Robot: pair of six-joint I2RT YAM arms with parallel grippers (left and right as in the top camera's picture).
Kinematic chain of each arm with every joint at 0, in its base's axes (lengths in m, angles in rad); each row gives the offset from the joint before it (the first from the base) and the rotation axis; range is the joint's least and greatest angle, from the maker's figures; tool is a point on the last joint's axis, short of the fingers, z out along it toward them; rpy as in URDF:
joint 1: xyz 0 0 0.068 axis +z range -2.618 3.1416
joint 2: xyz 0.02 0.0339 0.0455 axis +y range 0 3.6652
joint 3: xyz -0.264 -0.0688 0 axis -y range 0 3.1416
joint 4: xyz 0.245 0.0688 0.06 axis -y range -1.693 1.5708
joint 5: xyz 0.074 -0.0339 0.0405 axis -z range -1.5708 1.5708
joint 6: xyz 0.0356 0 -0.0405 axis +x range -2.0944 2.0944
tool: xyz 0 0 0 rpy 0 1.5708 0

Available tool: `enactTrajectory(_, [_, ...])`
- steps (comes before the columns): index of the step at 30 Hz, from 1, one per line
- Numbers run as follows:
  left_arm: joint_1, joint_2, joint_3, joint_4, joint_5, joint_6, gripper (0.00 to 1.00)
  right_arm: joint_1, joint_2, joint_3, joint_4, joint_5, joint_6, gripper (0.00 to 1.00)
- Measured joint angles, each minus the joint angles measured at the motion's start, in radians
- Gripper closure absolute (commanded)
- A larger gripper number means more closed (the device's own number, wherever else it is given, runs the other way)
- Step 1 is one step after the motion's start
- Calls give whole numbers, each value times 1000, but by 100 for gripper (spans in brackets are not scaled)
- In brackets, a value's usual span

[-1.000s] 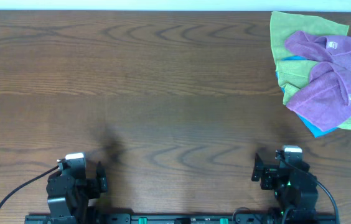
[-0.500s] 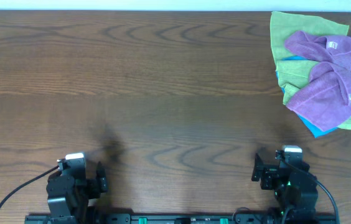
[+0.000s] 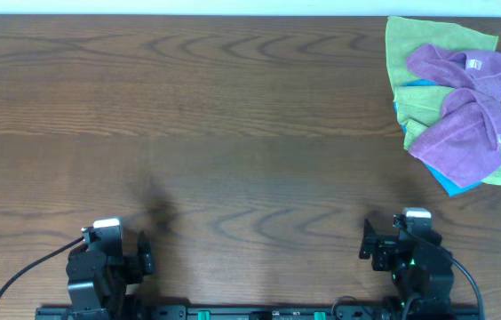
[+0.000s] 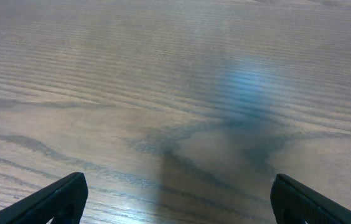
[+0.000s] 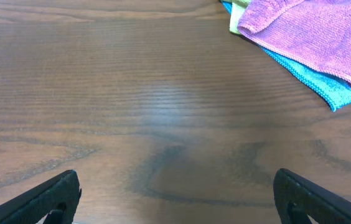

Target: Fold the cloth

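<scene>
A pile of cloths lies at the table's far right: two crumpled purple cloths (image 3: 468, 111) on top of two green cloths (image 3: 424, 53) and a blue cloth (image 3: 453, 184). The right wrist view shows the pile's near edge, purple (image 5: 315, 31) over blue (image 5: 331, 93). My left gripper (image 3: 108, 258) rests at the front left, open and empty, its fingers wide apart over bare wood (image 4: 175, 202). My right gripper (image 3: 406, 253) rests at the front right, open and empty (image 5: 175, 202), well short of the pile.
The brown wooden table (image 3: 215, 133) fills the view. Its back edge runs along the top of the overhead view. The arm bases and a rail sit at the front edge.
</scene>
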Motion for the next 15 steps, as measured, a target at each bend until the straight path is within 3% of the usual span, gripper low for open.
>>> enactTrajectory(8, [0,0,0,0,0,0,5,0,31,11,31,0,34,1])
enactTrajectory(15, [0,0,0,0,0,0,5,-21,336,296,-38,11,103,1])
